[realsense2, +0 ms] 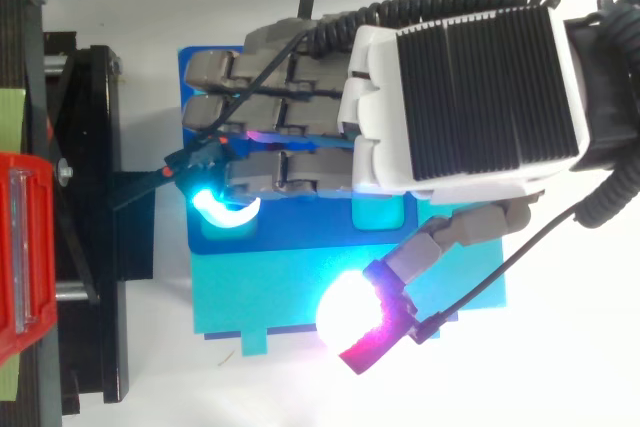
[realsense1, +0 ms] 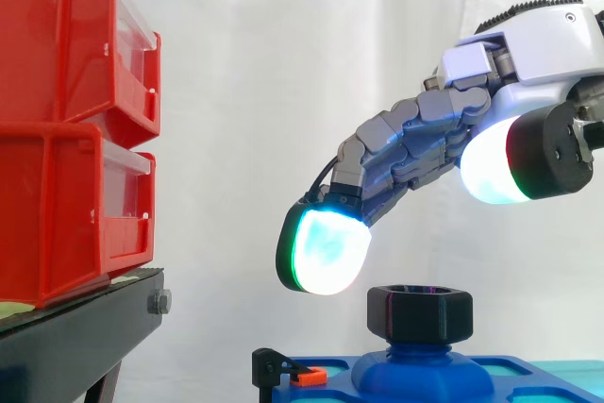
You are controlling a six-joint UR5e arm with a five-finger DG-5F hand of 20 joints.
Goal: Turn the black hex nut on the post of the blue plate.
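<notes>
The grey-and-white robot hand (realsense1: 425, 143) is held over the blue plastic plate (realsense1: 330, 392) with its fingers stretched down-left, loosely spread and gripping nothing. One cyan-glowing pad (realsense1: 326, 250) is poised just up-left of the black hex nut (realsense1: 420, 313), apart from it. The nut is seated on the plate's blue post (realsense1: 420, 365), stacked red plastic bins (realsense1: 75, 129) on a black stand (realsense1: 75, 342) are seen well to the left, and from above the nut is hidden beneath the hand.
</notes>
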